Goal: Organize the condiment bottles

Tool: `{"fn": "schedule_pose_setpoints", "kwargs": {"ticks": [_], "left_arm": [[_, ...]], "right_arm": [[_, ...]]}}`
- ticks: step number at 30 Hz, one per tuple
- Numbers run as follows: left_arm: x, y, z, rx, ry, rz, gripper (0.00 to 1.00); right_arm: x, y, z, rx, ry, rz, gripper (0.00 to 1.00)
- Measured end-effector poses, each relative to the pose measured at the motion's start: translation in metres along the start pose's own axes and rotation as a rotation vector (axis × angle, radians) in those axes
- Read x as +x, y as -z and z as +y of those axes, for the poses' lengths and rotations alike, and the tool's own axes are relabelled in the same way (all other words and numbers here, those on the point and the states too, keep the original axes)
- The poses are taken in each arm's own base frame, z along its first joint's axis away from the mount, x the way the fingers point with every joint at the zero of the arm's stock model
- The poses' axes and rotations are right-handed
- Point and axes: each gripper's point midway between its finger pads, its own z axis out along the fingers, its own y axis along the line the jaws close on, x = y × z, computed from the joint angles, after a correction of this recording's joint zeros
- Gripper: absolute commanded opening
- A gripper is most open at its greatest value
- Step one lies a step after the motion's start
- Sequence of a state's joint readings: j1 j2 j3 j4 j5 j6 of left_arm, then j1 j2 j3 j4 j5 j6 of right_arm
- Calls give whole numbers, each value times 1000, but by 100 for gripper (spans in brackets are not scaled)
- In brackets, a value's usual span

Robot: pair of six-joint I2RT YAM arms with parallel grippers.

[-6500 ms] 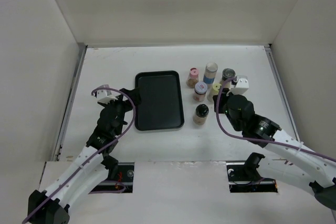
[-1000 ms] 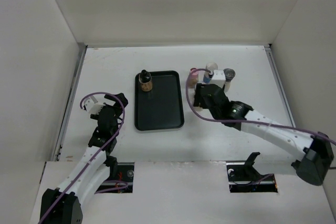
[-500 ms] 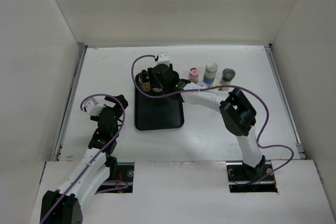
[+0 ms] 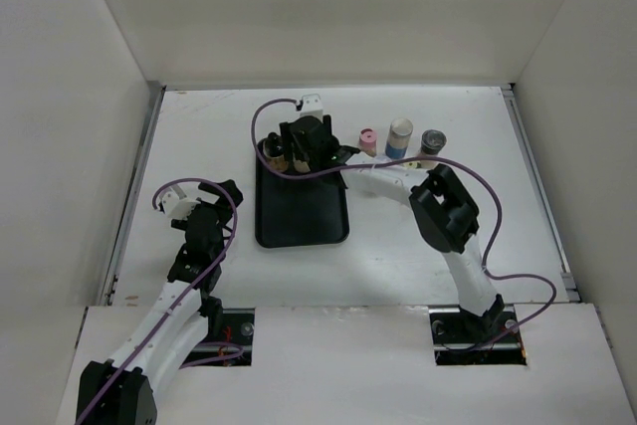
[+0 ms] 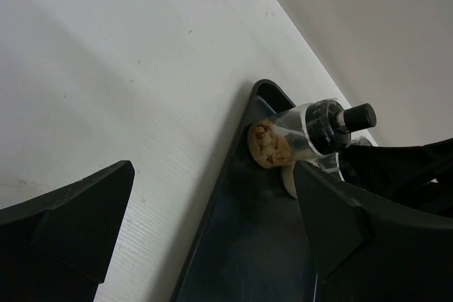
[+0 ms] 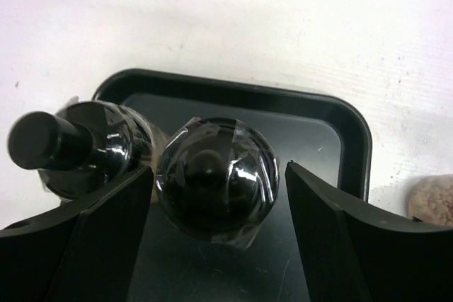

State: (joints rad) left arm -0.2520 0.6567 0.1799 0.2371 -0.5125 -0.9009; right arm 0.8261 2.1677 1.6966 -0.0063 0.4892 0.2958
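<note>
Two brown condiment bottles stand in the far left corner of the black tray (image 4: 304, 216). One has a grinder top (image 6: 78, 148) (image 5: 304, 132). The other, with a round black cap (image 6: 216, 175), stands upright between the fingers of my right gripper (image 4: 299, 151) (image 6: 219, 169), which is open, with a gap showing at the right finger. On the table right of the tray stand a pink-lidded bottle (image 4: 367, 141), a white bottle with a blue label (image 4: 399, 136) and a dark-topped jar (image 4: 432, 141). My left gripper (image 4: 221, 193) (image 5: 212, 231) hangs open left of the tray, holding nothing.
The tray's raised rim (image 6: 283, 100) runs just behind the two bottles. A cream, cork-like object (image 6: 433, 199) shows at the right edge of the right wrist view. White walls enclose the table on three sides.
Over the last second my right arm carried the black-capped bottle from the group at the right to the tray's far left corner. Its jaws have now widened off the bottle. The left arm stayed put.
</note>
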Motion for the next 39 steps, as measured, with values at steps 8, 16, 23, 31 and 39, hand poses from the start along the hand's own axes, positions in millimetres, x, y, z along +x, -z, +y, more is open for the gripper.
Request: {"fn": "schedule_pose_setpoints", "kwargs": {"ticks": [8, 16, 23, 31, 39], "left_arm": [[0, 0, 0, 0, 0, 0, 100], [0, 0, 0, 0, 0, 1, 100], [0, 0, 0, 2, 1, -1, 100], [1, -1, 0, 1, 1, 0, 100], [0, -1, -1, 2, 2, -1, 100]], "right_arm": [[-32, 62, -32, -1, -41, -55, 49], [-69, 135, -138, 139, -144, -157, 57], [2, 125, -167, 216, -63, 22, 80], [30, 114, -176, 234, -42, 98, 81], [55, 99, -188, 267, -34, 161, 80]]}}
